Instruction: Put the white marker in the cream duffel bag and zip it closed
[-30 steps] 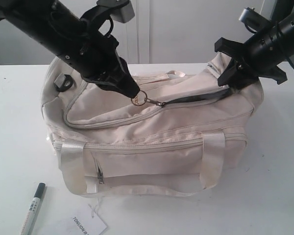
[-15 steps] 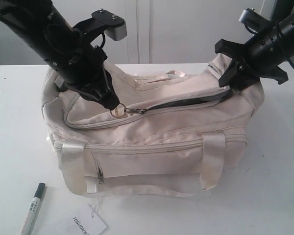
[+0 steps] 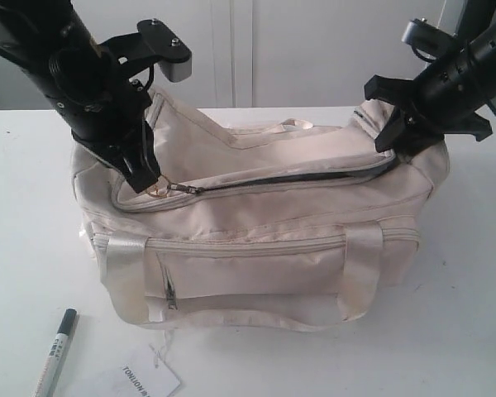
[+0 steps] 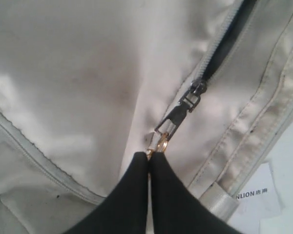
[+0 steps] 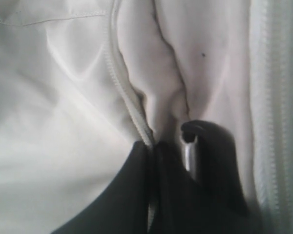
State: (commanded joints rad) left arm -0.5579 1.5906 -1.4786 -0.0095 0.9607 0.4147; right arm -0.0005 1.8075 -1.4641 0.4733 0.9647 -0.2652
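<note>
Exterior only: I see white marker (image 3: 56,351) on bench (image 3: 463,314), outside cream duffel bag (image 3: 256,240), off its front-left corner | left wrist: left pincer (image 4: 149,158) clamped on gold ring pull (image 4: 159,145), zip (image 4: 224,44) gaping past slider (image 4: 190,97) | right wrist: right pincer (image 5: 151,146) pinched tight on bag fabric beside the zip.

Cream duffel bag (image 3: 256,248) sits upright on tabletop (image 3: 463,314), top zip showing narrow dark slit; dark-capped white marker (image 3: 56,351) lies outside, near front-left corner.

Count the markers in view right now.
1: the white marker lies on the table, outside the cream duffel bag, in front of its corner. Any inside the bag would be hidden.
</note>
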